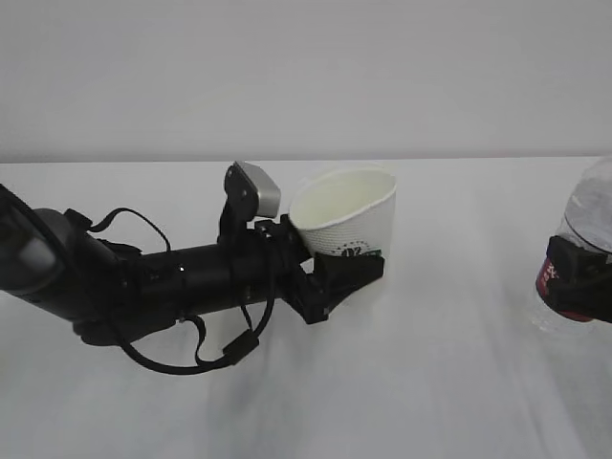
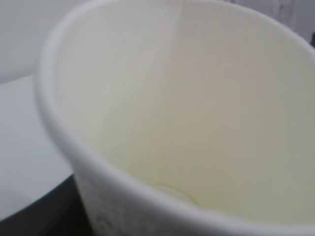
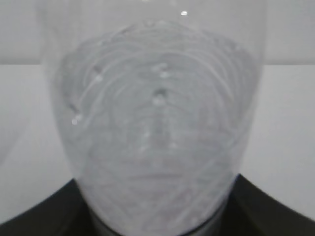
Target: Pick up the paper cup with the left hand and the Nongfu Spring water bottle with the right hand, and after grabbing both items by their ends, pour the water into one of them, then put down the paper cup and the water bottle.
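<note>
Left hand clamped on the lower wall of the paper cup, which tilts with its mouth toward the camera, above the white table. Right hand, at the frame's right edge, closed around the water bottle.

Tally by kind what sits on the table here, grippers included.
Paper cup: 1
Water bottle: 1
Grippers: 2, the left gripper at the cup, the right gripper at the bottle
Total: 4
</note>
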`<state>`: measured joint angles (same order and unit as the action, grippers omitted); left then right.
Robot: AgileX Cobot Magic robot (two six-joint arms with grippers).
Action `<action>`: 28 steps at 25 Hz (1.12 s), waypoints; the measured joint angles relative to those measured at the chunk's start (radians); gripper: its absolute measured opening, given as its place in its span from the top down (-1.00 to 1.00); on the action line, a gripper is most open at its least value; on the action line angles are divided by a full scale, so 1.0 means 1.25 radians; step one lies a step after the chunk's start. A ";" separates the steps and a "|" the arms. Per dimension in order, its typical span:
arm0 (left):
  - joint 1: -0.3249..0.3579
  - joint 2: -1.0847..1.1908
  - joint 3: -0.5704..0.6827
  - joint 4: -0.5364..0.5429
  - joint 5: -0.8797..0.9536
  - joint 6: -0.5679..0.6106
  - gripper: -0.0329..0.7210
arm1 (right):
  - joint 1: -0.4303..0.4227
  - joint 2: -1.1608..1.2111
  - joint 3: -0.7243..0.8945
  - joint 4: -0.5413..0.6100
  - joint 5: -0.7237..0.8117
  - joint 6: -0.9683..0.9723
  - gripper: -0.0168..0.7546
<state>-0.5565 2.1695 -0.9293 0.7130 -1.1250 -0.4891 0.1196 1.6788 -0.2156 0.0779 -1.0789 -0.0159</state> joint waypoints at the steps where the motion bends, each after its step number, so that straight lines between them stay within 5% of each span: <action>1: -0.006 0.000 -0.001 0.006 0.008 -0.002 -0.44 | 0.000 -0.006 0.000 0.000 0.001 0.000 -0.14; 16: -0.119 0.000 -0.007 0.043 0.096 -0.050 -0.44 | 0.000 -0.155 0.007 -0.003 0.150 -0.062 -0.14; 28: -0.143 0.000 -0.030 0.074 0.143 -0.070 -0.44 | 0.000 -0.194 0.007 -0.003 0.194 -0.164 -0.14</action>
<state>-0.7349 2.1695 -0.9674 0.8059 -0.9465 -0.5770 0.1196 1.4362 -0.2074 0.0746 -0.8369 -0.2208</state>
